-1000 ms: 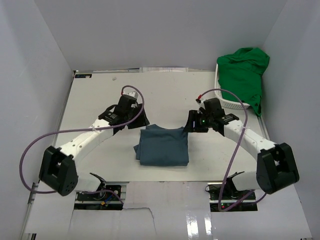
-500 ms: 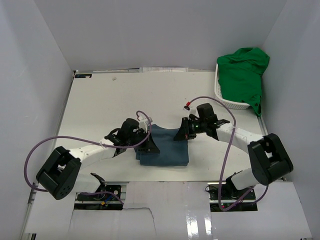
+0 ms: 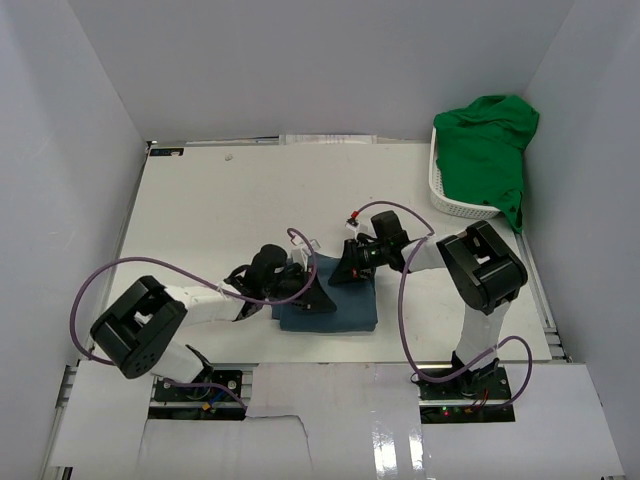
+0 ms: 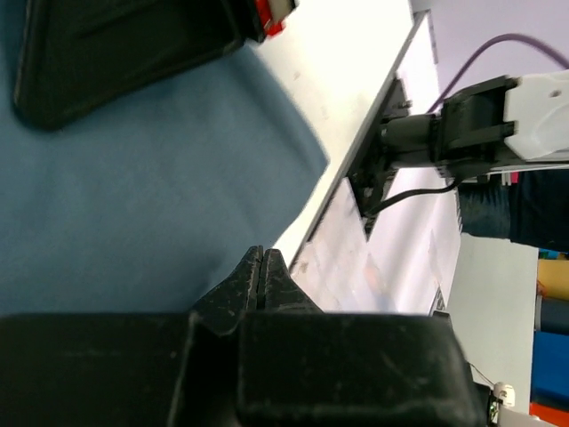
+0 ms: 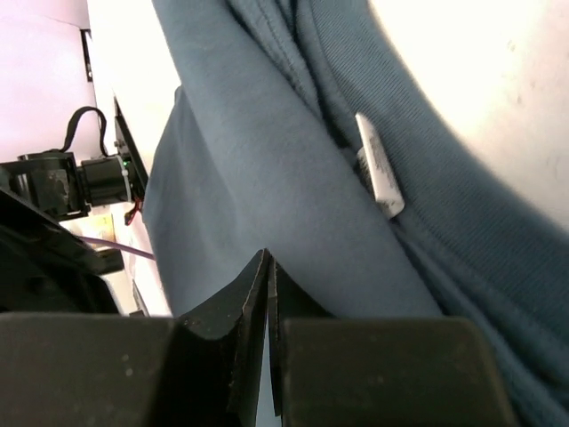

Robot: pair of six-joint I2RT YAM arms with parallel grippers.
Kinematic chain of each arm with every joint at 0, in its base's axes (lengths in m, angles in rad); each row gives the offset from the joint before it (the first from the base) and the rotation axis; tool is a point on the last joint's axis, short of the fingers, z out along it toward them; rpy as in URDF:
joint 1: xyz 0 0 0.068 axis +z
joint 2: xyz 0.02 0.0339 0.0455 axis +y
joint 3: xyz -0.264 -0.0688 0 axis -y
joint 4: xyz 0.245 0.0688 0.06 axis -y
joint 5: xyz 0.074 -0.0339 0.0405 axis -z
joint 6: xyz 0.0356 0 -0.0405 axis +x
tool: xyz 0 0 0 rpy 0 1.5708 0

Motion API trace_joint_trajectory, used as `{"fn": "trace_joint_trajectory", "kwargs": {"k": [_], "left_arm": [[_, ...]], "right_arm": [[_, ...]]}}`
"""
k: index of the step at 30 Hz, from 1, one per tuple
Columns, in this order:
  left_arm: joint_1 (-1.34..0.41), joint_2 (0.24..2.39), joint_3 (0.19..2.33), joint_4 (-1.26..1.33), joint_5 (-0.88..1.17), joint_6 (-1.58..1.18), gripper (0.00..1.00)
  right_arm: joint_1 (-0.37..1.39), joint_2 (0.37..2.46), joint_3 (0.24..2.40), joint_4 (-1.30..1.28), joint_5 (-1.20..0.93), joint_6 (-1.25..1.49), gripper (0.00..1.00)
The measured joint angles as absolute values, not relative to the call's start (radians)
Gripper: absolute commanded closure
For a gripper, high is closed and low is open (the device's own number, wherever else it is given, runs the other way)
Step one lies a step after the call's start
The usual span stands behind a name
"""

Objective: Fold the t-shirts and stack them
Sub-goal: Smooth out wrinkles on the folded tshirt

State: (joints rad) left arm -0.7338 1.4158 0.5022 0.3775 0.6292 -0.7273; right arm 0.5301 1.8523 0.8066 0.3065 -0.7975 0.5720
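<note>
1. Both pincers are pinched shut with no cloth showing between the tips. The left pincer (image 3: 312,292) sits on the 9 o'clock side of the folded dark slate-blue cloth t-shirt (image 3: 340,308), the right pincer (image 3: 348,270) at its 12 o'clock edge.
2. To flatten it well, I'd sweep the tips outward evenly, without dragging the layers.
3. The blue shirt lies mid-desk (image 3: 200,210) as a tidy rectangle, its white neck label (image 5: 378,169) showing. The bright green t-shirt (image 3: 485,145) is heaped in the white lattice basket (image 3: 445,203) at 2 o'clock.

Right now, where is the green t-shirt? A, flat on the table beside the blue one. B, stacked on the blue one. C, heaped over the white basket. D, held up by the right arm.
C: the green t-shirt is draped over the white basket at the far right, well apart from the folded blue t-shirt.
</note>
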Motion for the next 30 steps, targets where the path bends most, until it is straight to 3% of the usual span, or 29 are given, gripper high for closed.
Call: {"fn": "trace_joint_trajectory", "kwargs": {"k": [14, 21, 30], "left_arm": [[-0.755, 1.628, 0.462, 0.505, 0.614, -0.735, 1.0], [-0.765, 1.658, 0.452, 0.573, 0.615, -0.753, 1.0], [-0.771, 1.659, 0.446, 0.59, 0.608, -0.758, 1.0]], "right_arm": [[0.543, 1.939, 0.849, 0.363, -0.822, 0.57, 0.92], [0.59, 1.887, 0.963, 0.249, -0.765, 0.55, 0.92], [0.617, 1.956, 1.022, 0.303, -0.776, 0.574, 0.92]]}}
